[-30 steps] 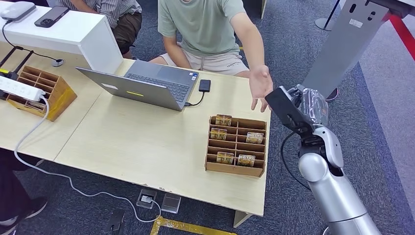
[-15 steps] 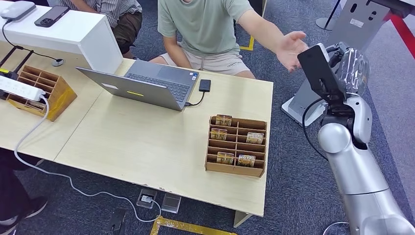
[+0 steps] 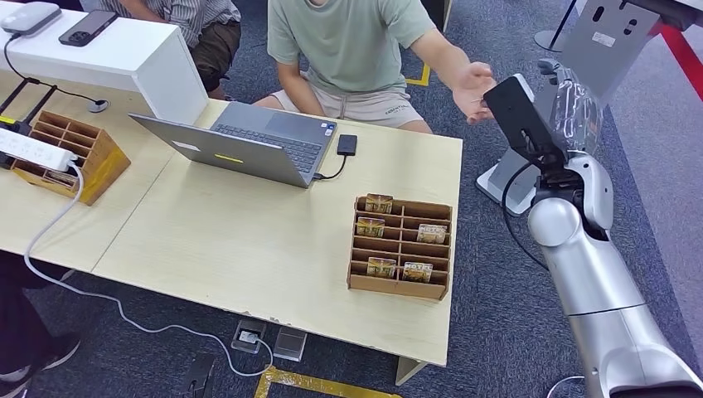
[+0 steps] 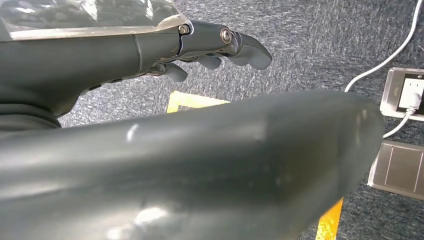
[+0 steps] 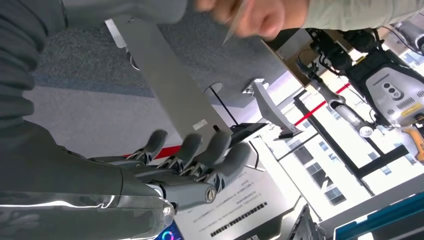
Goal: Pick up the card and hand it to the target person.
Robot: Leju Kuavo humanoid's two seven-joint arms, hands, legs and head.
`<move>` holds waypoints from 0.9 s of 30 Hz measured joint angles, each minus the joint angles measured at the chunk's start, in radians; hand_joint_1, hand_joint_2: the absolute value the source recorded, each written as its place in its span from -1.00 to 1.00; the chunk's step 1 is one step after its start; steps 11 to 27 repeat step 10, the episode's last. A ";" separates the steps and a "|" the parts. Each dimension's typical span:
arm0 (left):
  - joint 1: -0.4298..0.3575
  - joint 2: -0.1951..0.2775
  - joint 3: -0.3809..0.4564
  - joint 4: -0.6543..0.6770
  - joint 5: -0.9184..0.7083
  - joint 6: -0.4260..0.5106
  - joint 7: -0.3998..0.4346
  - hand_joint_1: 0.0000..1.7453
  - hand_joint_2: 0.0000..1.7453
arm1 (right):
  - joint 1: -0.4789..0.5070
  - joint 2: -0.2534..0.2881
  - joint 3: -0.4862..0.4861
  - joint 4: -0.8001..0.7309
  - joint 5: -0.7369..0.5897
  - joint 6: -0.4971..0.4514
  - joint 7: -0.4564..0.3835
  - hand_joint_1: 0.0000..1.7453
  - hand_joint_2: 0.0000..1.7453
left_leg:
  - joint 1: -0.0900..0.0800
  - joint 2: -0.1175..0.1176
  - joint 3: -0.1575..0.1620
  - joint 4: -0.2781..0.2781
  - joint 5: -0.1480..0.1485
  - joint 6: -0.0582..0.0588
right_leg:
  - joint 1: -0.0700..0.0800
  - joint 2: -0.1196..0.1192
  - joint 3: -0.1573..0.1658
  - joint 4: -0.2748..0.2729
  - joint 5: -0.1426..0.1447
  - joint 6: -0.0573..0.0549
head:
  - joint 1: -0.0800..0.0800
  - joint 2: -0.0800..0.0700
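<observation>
Since half a second ago, the person's hand (image 3: 472, 83) has drawn back a little toward the table (image 3: 249, 240) and now sits just beside the black panel at the robot's right wrist; the right arm (image 3: 593, 274) has shifted slightly toward the table too, and a second ago it was lower, near the table's right edge.

Taking the wooden card rack (image 3: 400, 246) as the landmark: far to its left, at the table's left end, stands a second wooden organiser (image 3: 70, 153) with a white power strip (image 3: 33, 149) lying across it. Up and to the left of the rack sits an open grey laptop (image 3: 249, 143), and a small black device (image 3: 346, 144) lies between the laptop and the rack, wired to the laptop. The rack itself holds several cards upright in its compartments. Beyond the rack, behind the table's far edge, sits a person in a pale green shirt (image 3: 344, 41), one arm stretched out to the right.

Up and to the right of the rack, off the table, the right hand (image 3: 572, 99) is raised. In the right wrist view its fingers (image 5: 200, 150) are close together and bent, holding nothing, and the person's hand (image 5: 260, 17) pinches a thin card (image 5: 236, 22) just beyond them. In the left wrist view the left hand (image 4: 150, 60) hangs over the carpet, its fingers (image 4: 240, 45) loosely curled around nothing, near a floor socket (image 4: 407, 92)
</observation>
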 joint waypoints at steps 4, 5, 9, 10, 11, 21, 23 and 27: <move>0.000 0.000 -0.001 0.000 0.000 0.000 0.000 -1.00 -1.00 | 0.000 0.010 0.005 0.021 -0.002 0.000 -0.008 -1.00 1.00 | 0.000 0.000 0.000 0.000 0.000 0.000 | 0.000 0.000 0.000 0.000 0.000 0.000 | 0.000 0.000; 0.000 0.000 -0.002 0.000 0.000 0.001 0.000 -1.00 -1.00 | 0.000 0.011 0.006 0.025 -0.003 -0.002 -0.010 -1.00 1.00 | 0.000 0.000 0.000 0.000 0.000 0.000 | 0.000 0.000 0.000 0.000 0.000 0.000 | 0.000 0.000; 0.000 0.000 -0.005 0.000 0.000 0.003 0.000 -1.00 -1.00 | 0.001 0.015 0.011 0.039 -0.015 -0.020 -0.024 -1.00 1.00 | 0.000 0.000 0.000 0.000 0.000 0.000 | 0.000 0.000 0.000 0.000 0.000 0.000 | 0.000 0.000; 0.000 0.000 -0.006 0.000 0.000 0.004 0.000 -1.00 -1.00 | 0.002 0.015 0.011 0.040 -0.017 -0.023 -0.026 -1.00 1.00 | 0.000 0.000 0.000 0.000 0.000 0.000 | 0.000 0.000 0.000 0.000 0.000 0.000 | 0.000 0.000; 0.000 0.000 -0.006 0.000 0.000 0.004 0.000 -1.00 -1.00 | 0.002 0.015 0.011 0.040 -0.017 -0.023 -0.026 -1.00 1.00 | 0.000 0.000 0.000 0.000 0.000 0.000 | 0.000 0.000 0.000 0.000 0.000 0.000 | 0.000 0.000; 0.000 0.000 -0.006 0.000 0.000 0.004 0.000 -1.00 -1.00 | 0.002 0.015 0.011 0.040 -0.017 -0.023 -0.026 -1.00 1.00 | 0.000 0.000 0.000 0.000 0.000 0.000 | 0.000 0.000 0.000 0.000 0.000 0.000 | 0.000 0.000; 0.000 0.000 -0.006 0.000 0.000 0.004 0.000 -1.00 -1.00 | 0.002 0.015 0.011 0.040 -0.017 -0.023 -0.026 -1.00 1.00 | 0.000 0.000 0.000 0.000 0.000 0.000 | 0.000 0.000 0.000 0.000 0.000 0.000 | 0.000 0.000; 0.000 0.000 -0.006 0.000 0.000 0.004 0.000 -1.00 -1.00 | 0.002 0.015 0.011 0.040 -0.017 -0.023 -0.026 -1.00 1.00 | 0.000 0.000 0.000 0.000 0.000 0.000 | 0.000 0.000 0.000 0.000 0.000 0.000 | 0.000 0.000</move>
